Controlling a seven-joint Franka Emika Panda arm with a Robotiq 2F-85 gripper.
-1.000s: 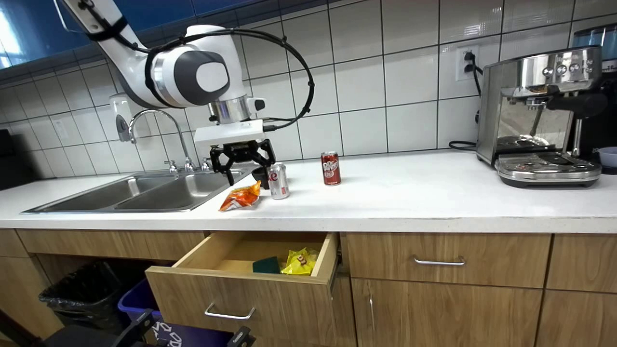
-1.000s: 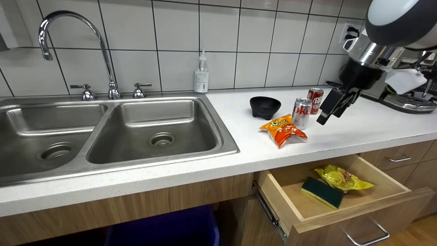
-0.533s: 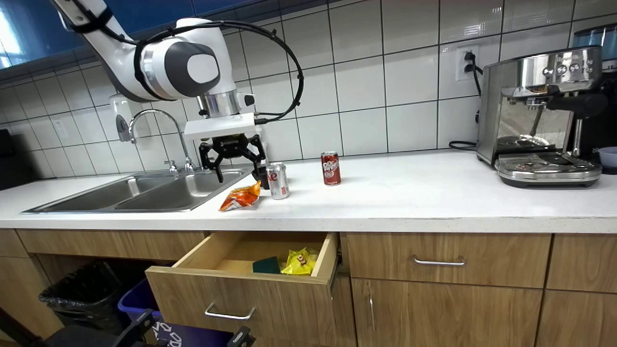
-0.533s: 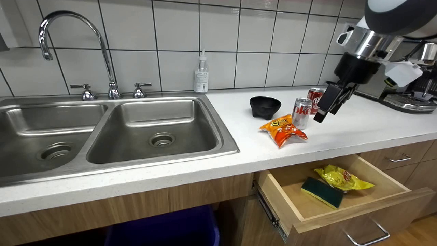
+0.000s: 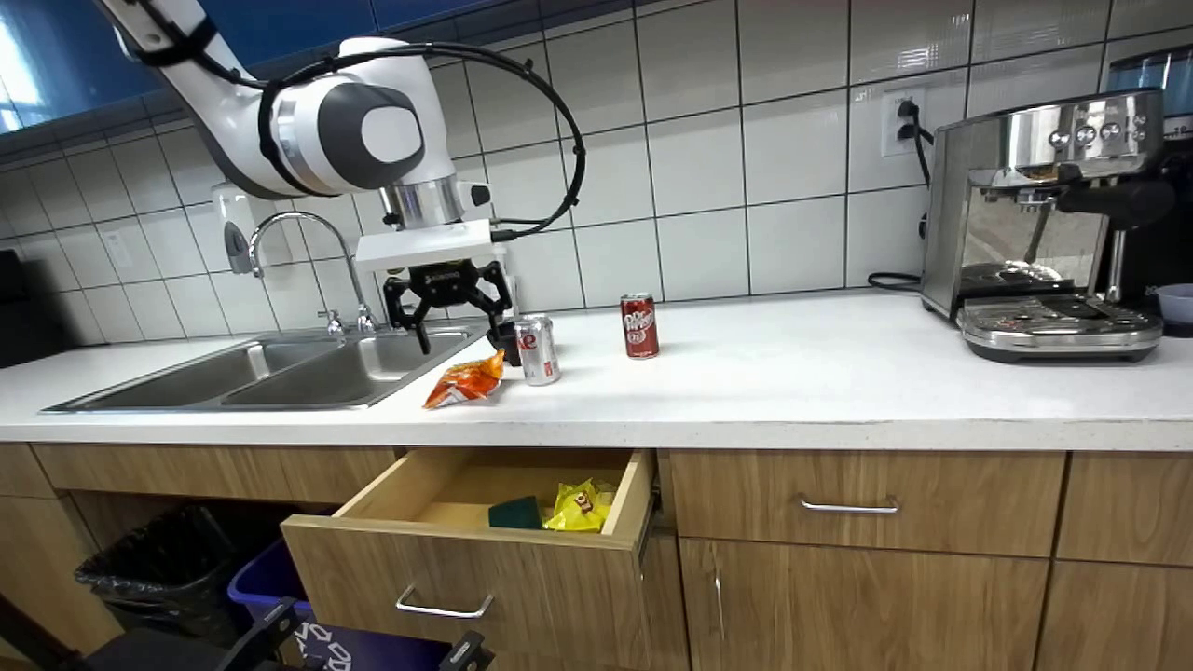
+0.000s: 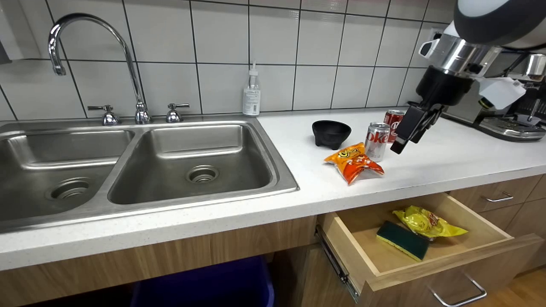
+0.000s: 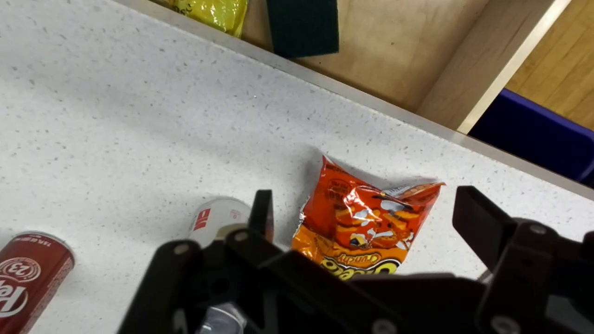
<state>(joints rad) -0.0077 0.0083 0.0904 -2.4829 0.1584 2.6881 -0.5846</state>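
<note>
My gripper (image 7: 365,208): jaws wide apart, nothing held. Cheetos bag (image 7: 362,220) lies on the white countertop (image 7: 116,139), showing between my jaws in the wrist view. Silver Coke can (image 6: 376,147) upright just beside the bag; black bowl (image 6: 331,133) near both. Red Dr Pepper can (image 5: 639,326) stands past the Coke can. Pulled-out drawer (image 5: 466,568) below holds a green sponge (image 6: 403,239) and yellow packet (image 6: 428,221). Double sink (image 6: 280,170) near the bowl and bag.
</note>
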